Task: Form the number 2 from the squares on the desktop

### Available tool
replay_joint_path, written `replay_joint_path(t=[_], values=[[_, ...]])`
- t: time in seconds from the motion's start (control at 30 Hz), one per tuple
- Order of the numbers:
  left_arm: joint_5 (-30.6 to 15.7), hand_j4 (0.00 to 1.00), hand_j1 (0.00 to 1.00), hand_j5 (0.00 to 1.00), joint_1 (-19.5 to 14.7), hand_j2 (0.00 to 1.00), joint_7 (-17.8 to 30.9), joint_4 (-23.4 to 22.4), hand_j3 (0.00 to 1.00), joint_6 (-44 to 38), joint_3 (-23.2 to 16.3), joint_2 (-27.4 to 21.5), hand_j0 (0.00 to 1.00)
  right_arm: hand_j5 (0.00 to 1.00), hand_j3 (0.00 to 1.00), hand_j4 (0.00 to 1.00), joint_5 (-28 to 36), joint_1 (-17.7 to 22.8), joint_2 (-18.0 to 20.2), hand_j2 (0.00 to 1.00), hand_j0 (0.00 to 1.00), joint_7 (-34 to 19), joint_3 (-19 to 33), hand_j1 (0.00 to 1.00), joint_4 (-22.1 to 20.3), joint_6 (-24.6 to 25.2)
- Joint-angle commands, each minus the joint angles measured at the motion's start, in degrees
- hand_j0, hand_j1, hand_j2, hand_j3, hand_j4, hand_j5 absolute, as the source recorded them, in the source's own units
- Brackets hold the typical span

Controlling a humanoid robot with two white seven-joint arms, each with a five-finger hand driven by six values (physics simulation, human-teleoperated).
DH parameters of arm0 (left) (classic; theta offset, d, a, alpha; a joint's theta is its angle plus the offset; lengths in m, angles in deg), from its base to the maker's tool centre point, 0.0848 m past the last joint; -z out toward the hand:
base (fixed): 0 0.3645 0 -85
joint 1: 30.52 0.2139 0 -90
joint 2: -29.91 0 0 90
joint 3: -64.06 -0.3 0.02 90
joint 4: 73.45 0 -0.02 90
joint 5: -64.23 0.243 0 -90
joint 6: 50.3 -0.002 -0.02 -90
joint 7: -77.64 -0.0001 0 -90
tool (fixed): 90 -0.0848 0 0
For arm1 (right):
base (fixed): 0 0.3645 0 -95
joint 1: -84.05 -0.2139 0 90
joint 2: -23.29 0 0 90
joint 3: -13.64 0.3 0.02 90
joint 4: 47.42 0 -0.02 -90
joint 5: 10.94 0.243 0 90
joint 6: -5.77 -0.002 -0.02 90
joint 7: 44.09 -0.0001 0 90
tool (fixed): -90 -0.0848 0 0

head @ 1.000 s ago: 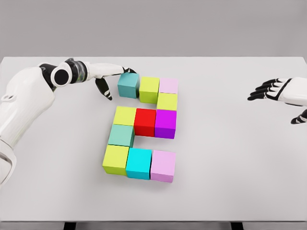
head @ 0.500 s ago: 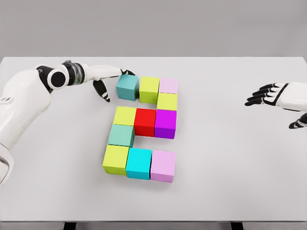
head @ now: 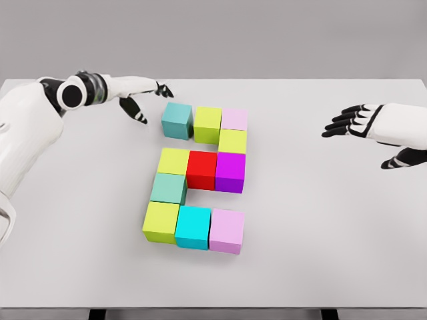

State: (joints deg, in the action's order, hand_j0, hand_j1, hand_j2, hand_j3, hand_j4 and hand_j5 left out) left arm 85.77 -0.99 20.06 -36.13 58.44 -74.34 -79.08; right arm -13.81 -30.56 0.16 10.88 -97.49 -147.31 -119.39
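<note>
Cubes (head: 198, 179) sit mid-table (head: 333, 253), packed side by side into a blocky 2: teal cube (head: 177, 120), lime and pink on top, lime, red and purple across the middle, lime, cyan and pink below. I see my left hand (head: 141, 99) open, just clear of the teal cube; my right hand (head: 363, 127) open, well apart.

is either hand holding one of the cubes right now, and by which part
Nothing is held. The left hand hovers open, up and left of the teal cube, not touching it. The right hand is open over bare table at the right.
</note>
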Motion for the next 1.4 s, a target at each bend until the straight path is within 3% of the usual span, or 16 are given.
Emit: replay_joint_path(t=[0.0,0.27,0.43,0.7,0.8,1.17,1.37], values=[[-0.28,0.57,0.57,0.57,0.0,0.57,2.47,-1.64,0.57,-3.8,0.23,-0.08,0.57,1.0,1.0,1.0,0.32,0.0,-0.5,1.0,1.0,0.03,-0.05,1.0,-0.39,0.16],[0.16,0.57,0.57,0.57,0.7,0.57,2.58,-1.11,0.57,-8.99,-0.82,0.27,0.57,1.0,1.0,1.0,0.41,-1.05,-0.33,1.0,1.0,0.03,0.13,1.0,-0.48,0.16],[4.64,0.57,0.57,0.57,0.44,0.57,2.58,-1.02,0.57,-13.91,-3.72,1.76,0.57,1.0,1.0,1.0,0.41,-1.05,-0.24,1.0,1.0,0.03,0.13,1.0,-0.48,0.16],[4.03,0.57,0.57,0.57,0.7,0.57,2.58,1.88,0.57,-12.68,-3.55,2.11,0.57,1.0,1.0,1.0,0.5,-1.32,0.02,1.0,1.0,0.03,0.21,1.0,-0.48,0.16],[2.89,0.57,0.57,0.57,0.53,0.57,2.58,5.13,0.57,-12.33,-2.93,1.41,0.57,1.0,1.0,1.0,0.94,-1.32,0.02,1.0,1.0,0.03,0.21,1.0,-0.48,0.16],[1.22,0.56,0.56,0.56,0.44,0.56,2.58,4.69,0.56,-12.59,-2.23,0.01,0.56,1.0,1.0,1.0,1.38,-1.58,0.11,1.0,1.0,0.03,0.21,1.0,-0.48,0.16],[-0.19,0.56,0.56,0.56,0.7,0.56,2.58,8.73,0.56,-12.59,-1.79,-2.72,0.56,1.0,1.0,1.0,1.38,-1.76,0.02,1.0,1.0,0.03,0.21,1.0,-0.48,0.16]])
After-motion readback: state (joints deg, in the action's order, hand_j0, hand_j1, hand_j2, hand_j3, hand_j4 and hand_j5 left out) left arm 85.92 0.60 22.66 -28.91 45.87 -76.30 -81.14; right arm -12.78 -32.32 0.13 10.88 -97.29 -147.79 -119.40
